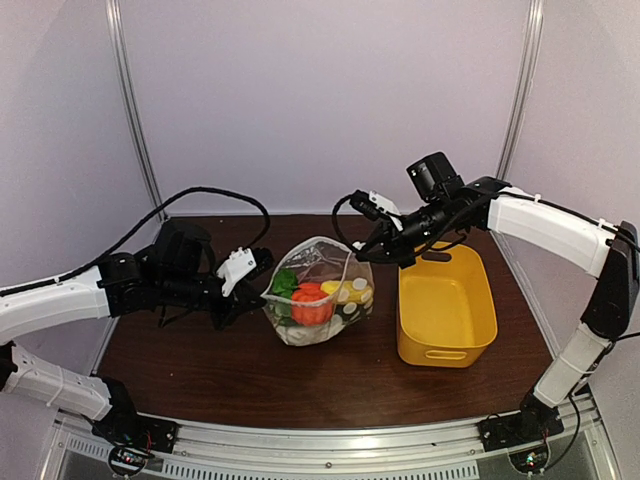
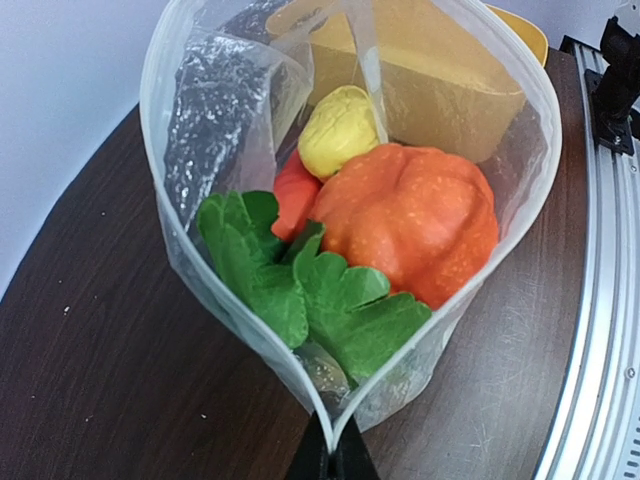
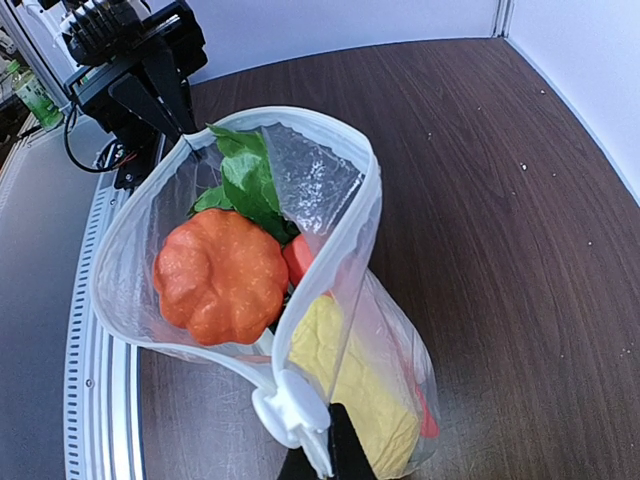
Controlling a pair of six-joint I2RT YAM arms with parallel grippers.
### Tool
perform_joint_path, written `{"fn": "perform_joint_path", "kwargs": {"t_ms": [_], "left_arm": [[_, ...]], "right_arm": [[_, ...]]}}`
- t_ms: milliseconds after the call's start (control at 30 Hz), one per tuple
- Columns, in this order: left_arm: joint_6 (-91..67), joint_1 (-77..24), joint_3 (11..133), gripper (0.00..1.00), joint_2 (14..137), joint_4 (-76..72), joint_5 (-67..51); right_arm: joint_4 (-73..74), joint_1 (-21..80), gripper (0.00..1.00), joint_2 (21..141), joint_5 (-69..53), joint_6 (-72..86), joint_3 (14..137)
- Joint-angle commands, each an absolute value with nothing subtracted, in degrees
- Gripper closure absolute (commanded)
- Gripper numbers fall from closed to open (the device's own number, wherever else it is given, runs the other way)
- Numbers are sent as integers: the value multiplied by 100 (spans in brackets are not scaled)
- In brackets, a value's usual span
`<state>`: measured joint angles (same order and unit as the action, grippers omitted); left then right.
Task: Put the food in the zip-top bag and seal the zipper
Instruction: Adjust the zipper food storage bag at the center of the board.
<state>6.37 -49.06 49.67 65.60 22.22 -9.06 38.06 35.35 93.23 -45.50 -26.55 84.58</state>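
Fingers (image 2: 355,465) on bag (image 1: 322,262); dark table (image 1: 200,370), pale walls (image 1: 330,100).

**Bag mid-worktop, basket to its right**

I see the zip-top bag (image 1: 318,290) standing at the middle of the worktop (image 1: 200,370), mouth upward. The basket (image 1: 445,310) is just beside it on the right. The food (image 1: 312,300) lies inside the bag. A pumpkin-shaped piece (image 2: 410,215) sits on top near the centre, with a leafy piece (image 2: 300,280) against it on the left-arm side. A lumpy rounded piece (image 2: 340,130) lies beyond it, toward the basket. The zipper (image 3: 372,190) runs around the mouth. My left tool (image 2: 330,462) is at the left end of it, pinching the strip. My right tool (image 3: 328,460) is at the opposite end, pinching the strip just beside the slider (image 3: 288,408). The bag stands between the two tools.
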Motion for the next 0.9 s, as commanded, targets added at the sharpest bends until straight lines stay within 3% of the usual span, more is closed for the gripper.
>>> {"fn": "perform_joint_path", "kwargs": {"t_ms": [0,133,267,500,600,767,800,867], "left_arm": [[649,-4887,5192,100,6529,2199,-592],[861,-4817,5552,100,5977,2812,646],[651,-4764,5221,100,5465,2088,92],[425,-4764,5126,98,5916,2019,0],[401,-4764,5307,60,6096,2312,114],[447,-4764,5683,19,5798,1807,-190],[418,-4764,5739,12,5796,1531,-494],[357,-4764,6021,9,5998,1130,-896]], "right_arm": [[3836,3495,100,9396,-4684,-2721,8463],[3876,3260,100,9185,-4657,-2794,8512],[3378,3166,100,9116,-4850,-2428,8272],[3412,3418,100,9236,-5063,-2374,8253],[3318,3496,100,9222,-5085,-2274,8202],[3351,3627,100,9172,-5012,-2211,8178],[3394,3638,100,9158,-5006,-2252,8180],[3470,3656,100,9121,-4969,-2337,8199]]}}
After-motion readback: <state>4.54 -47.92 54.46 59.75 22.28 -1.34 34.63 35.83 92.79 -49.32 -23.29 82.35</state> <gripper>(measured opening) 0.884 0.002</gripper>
